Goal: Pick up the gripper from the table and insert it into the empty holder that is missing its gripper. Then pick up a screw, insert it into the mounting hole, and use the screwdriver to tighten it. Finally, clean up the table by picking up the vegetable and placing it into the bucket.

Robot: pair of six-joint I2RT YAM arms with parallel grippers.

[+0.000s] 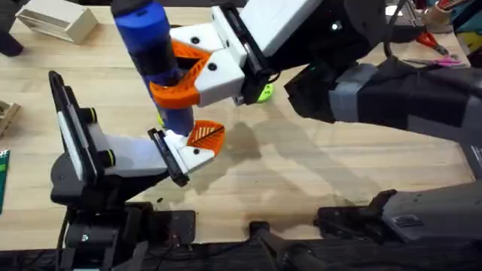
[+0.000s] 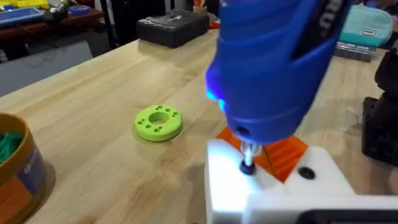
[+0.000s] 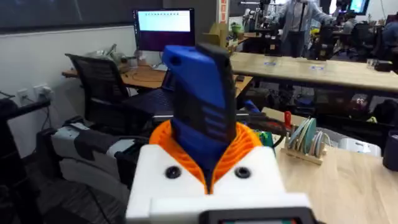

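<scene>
Right end effector point(image 1: 188, 75) clamps the stubby bright-blue screwdriver point(image 1: 154, 53) upright, silvery tip on the white holder point(image 1: 184, 154) at centre-left; left end effector's state unclear.

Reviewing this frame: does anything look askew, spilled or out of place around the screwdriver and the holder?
Nothing stands out. The right gripper holds the screwdriver roughly upright, tip on the holder beside the seated orange gripper.

R gripper point(image 1: 181, 75) clamped on screwdriver point(image 1: 151, 41), upright, arm across centre.
</scene>
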